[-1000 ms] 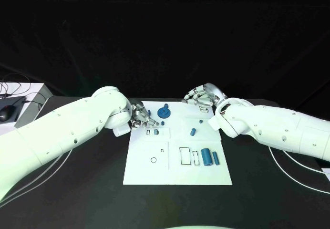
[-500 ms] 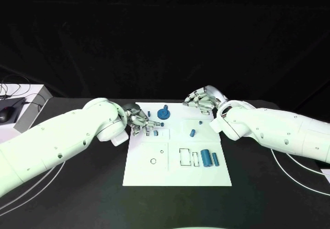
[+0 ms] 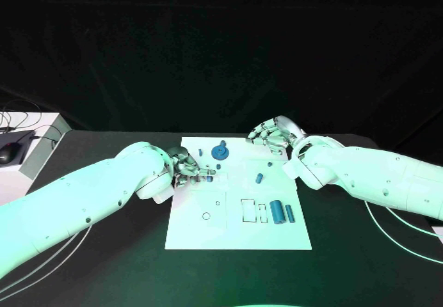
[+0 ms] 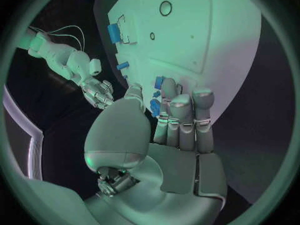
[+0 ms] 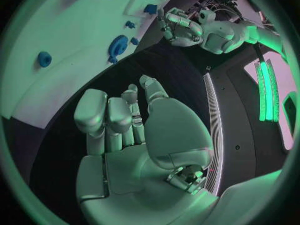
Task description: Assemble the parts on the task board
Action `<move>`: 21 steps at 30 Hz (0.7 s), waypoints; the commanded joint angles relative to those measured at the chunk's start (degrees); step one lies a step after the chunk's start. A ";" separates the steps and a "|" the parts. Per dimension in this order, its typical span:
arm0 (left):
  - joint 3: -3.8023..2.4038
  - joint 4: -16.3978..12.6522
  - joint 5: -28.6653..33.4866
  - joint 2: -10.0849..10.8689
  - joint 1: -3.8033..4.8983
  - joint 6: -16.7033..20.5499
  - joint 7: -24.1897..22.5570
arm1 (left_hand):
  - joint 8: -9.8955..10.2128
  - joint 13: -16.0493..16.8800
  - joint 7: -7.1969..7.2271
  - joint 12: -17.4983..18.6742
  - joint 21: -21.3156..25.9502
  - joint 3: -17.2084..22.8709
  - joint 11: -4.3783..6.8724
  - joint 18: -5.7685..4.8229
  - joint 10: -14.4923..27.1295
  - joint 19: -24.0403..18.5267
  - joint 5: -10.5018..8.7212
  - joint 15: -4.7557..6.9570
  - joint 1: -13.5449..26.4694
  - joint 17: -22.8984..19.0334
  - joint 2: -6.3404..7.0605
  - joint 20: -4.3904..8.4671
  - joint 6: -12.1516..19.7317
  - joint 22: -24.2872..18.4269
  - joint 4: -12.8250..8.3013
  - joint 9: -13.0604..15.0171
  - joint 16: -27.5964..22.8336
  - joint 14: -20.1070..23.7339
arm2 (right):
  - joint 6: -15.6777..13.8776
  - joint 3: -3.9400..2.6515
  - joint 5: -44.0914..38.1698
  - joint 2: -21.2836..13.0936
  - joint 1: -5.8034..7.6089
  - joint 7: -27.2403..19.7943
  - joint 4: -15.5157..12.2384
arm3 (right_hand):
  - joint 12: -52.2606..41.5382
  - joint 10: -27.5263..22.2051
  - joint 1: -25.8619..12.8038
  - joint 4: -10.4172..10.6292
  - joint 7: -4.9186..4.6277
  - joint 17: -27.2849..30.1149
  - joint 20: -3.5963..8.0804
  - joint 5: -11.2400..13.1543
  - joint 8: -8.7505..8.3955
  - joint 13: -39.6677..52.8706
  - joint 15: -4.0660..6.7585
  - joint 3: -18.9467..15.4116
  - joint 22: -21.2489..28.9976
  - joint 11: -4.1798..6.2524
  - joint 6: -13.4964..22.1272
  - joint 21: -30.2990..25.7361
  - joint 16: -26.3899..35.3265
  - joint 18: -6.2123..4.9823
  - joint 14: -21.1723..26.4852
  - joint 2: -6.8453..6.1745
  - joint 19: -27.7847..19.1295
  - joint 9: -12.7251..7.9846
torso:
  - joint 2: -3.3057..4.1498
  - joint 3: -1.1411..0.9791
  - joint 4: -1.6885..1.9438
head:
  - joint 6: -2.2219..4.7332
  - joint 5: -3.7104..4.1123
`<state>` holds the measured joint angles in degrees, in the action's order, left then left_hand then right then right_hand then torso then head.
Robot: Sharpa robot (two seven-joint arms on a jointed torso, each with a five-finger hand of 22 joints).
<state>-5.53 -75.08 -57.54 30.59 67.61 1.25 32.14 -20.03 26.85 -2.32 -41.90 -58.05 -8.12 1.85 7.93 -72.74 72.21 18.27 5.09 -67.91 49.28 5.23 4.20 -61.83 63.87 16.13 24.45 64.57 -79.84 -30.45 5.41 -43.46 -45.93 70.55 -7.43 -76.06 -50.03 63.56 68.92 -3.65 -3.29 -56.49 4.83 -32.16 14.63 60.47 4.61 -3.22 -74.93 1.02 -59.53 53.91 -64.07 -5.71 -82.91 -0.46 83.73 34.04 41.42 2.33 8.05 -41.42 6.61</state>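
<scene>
The white task board (image 3: pixel 240 224) lies mid-table. My left hand (image 3: pixel 189 167) hovers over its left edge, fingers straight and together. A small blue part (image 4: pixel 154 105) shows between its thumb and fingers; whether it is gripped I cannot tell. Another small blue part (image 3: pixel 209 178) lies just beside the fingertips. A blue gear (image 3: pixel 219 152) stands behind them. My right hand (image 3: pixel 271 133) hovers over the board's back right corner, fingers loosely bent, holding nothing. Two blue cylinders (image 3: pixel 277 210) lie at the front right beside a rectangular slot (image 3: pixel 249 210).
Two small blue pieces (image 3: pixel 260 177) sit mid-board, with round holes (image 3: pixel 205 216) at the front left. A white box with a mouse and cables (image 3: pixel 18 150) stands at the table's left edge. Black table surrounds the board.
My left hand has shifted slightly along the board's left edge, above the small blue parts. The right hand has stayed at the back right corner.
</scene>
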 commanded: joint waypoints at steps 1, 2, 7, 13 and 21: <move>-0.03 0.22 -2.32 -0.16 -0.08 -0.05 1.74 | -1.96 -0.75 0.28 -0.51 -0.84 0.19 0.53 -0.58 -0.23 0.73 0.33 0.23 0.36 0.86 -0.36 0.27 0.79 0.69 -0.10 2.49 0.90 -0.42 | 0.12 -0.02 -0.77 -0.01 -0.04 -0.60 -0.03 | 0.29 -0.02 0.00 -0.45 -0.07 0.01 0.72 -0.24 -0.39 -0.05 0.16 0.04 -6.96 0.04 -0.50 -0.29 0.23 0.35 0.01 0.00 3.89 -0.05 | 0.02 -0.01 -0.04 | -0.09 -0.02; -0.03 0.29 -2.50 -0.16 -0.11 -0.20 1.85 | -3.15 -1.12 0.55 -0.92 -1.60 0.41 0.71 -0.74 -0.47 1.09 0.41 0.40 0.32 1.37 -0.50 0.40 1.14 1.30 -0.11 4.34 1.43 -0.57 | 0.12 -0.02 -0.77 -0.02 -0.04 -0.59 -0.02 | 0.29 0.04 -0.14 -0.62 -0.05 0.03 0.72 -0.36 -0.49 -0.04 0.17 0.11 -6.96 0.05 -0.65 -0.33 0.29 0.34 0.02 0.04 3.88 -0.18 | 0.03 0.00 -0.02 | -0.14 -0.01; -0.03 0.58 -2.38 -0.35 -0.17 -0.82 2.05 | -5.10 -1.92 1.10 -2.75 -2.86 2.17 1.00 -1.06 0.06 1.37 0.55 0.62 0.86 1.48 -0.11 0.72 2.55 2.41 -0.10 13.39 2.30 -0.56 | 0.12 -0.01 -0.78 -0.03 -0.05 -0.55 -0.01 | 0.29 0.04 -0.14 -0.63 -0.05 0.03 0.72 -0.36 -0.49 -0.04 0.17 0.11 -6.96 0.05 -0.66 -0.33 0.30 0.34 0.02 0.04 3.88 -0.19 | 0.01 -0.02 0.03 | -0.16 0.05; 0.00 1.59 -1.34 -1.35 -0.27 -0.75 1.91 | -1.42 -1.77 0.93 -3.58 -2.86 2.32 0.87 -0.98 0.69 1.31 0.57 0.51 0.71 0.86 -0.15 0.61 1.65 2.46 -0.14 16.68 2.53 -0.41 | 0.25 -0.01 -0.80 0.14 -0.09 -0.53 0.02 | 0.29 0.04 -0.14 -0.63 -0.05 0.03 0.72 -0.36 -0.49 -0.04 0.17 0.11 -6.96 0.05 -0.66 -0.33 0.30 0.34 0.02 0.04 3.88 -0.19 | 0.08 0.03 0.03 | -0.17 0.05; 0.11 2.46 -0.54 -2.10 -0.43 -0.79 1.48 | -0.96 -1.74 0.86 -3.56 -2.78 2.37 0.83 -0.97 0.76 1.24 0.57 0.48 0.17 0.73 -0.34 0.55 1.60 2.43 -0.49 17.00 2.51 -0.38 | 0.37 -0.01 -0.86 0.20 -0.11 -0.41 -0.01 | 0.29 0.04 -0.14 -0.63 -0.05 0.03 0.72 -0.36 -0.49 -0.04 0.17 0.11 -6.96 0.05 -0.66 -0.33 0.30 0.34 0.02 0.04 3.88 -0.19 | 0.04 0.01 0.03 | -0.32 0.12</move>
<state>-5.42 -72.63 -58.88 28.68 67.21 1.10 33.90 -21.27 25.05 -1.43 -45.23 -60.70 -5.90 2.67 7.93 -72.47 73.41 18.58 5.61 -67.46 50.07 5.22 4.79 -59.90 66.28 15.81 41.39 66.94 -80.36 -30.43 5.41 -43.73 -45.76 70.48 -7.38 -76.02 -50.04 63.56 68.92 -4.04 -3.34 -56.50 4.83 -32.16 14.34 60.46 4.61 -3.14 -74.91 1.02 -59.92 53.91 -64.07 -5.71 -82.91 -0.46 83.73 33.90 41.48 2.33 8.06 -41.68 6.66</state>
